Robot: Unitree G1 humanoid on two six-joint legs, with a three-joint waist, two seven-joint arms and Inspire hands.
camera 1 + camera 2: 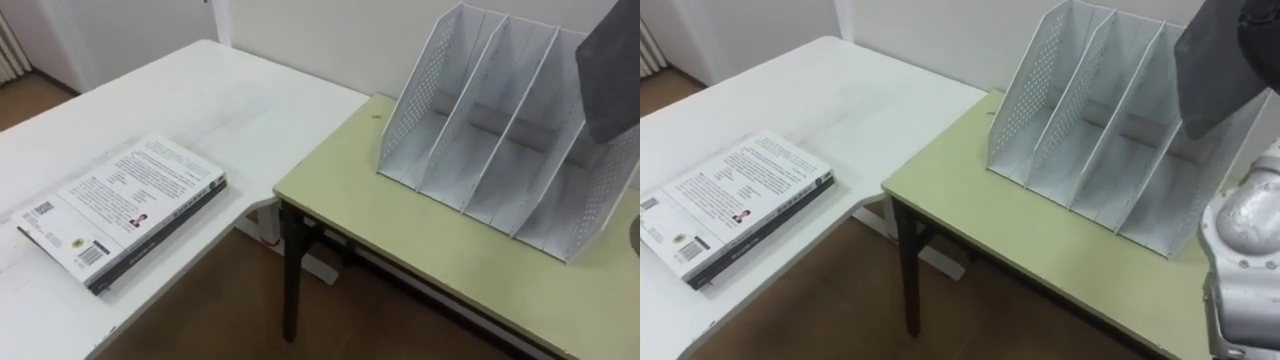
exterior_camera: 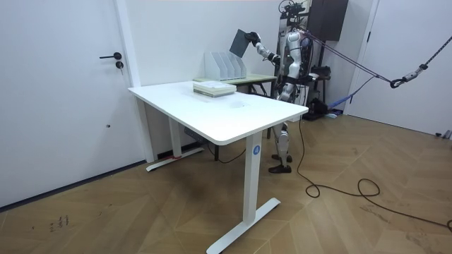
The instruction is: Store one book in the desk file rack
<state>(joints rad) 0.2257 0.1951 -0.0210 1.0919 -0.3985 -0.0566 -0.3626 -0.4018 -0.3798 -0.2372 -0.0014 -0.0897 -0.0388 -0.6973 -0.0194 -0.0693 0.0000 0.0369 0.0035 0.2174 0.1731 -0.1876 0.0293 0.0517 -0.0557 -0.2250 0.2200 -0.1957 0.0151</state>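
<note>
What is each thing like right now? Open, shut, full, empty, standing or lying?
Rack: upright, slots empty.
Grey book: closed, tilted, held over the rack by the right robot hand.
White books: closed, stacked flat on the table.
Door: shut.

I note a white table (image 1: 230, 100) at my left, its corner just beside a pale green desk (image 1: 450, 265) on dark legs; wooden floor (image 1: 220, 315) beneath both; a white door (image 2: 63, 99) with a dark handle (image 2: 111, 56) at the room view's left.
</note>
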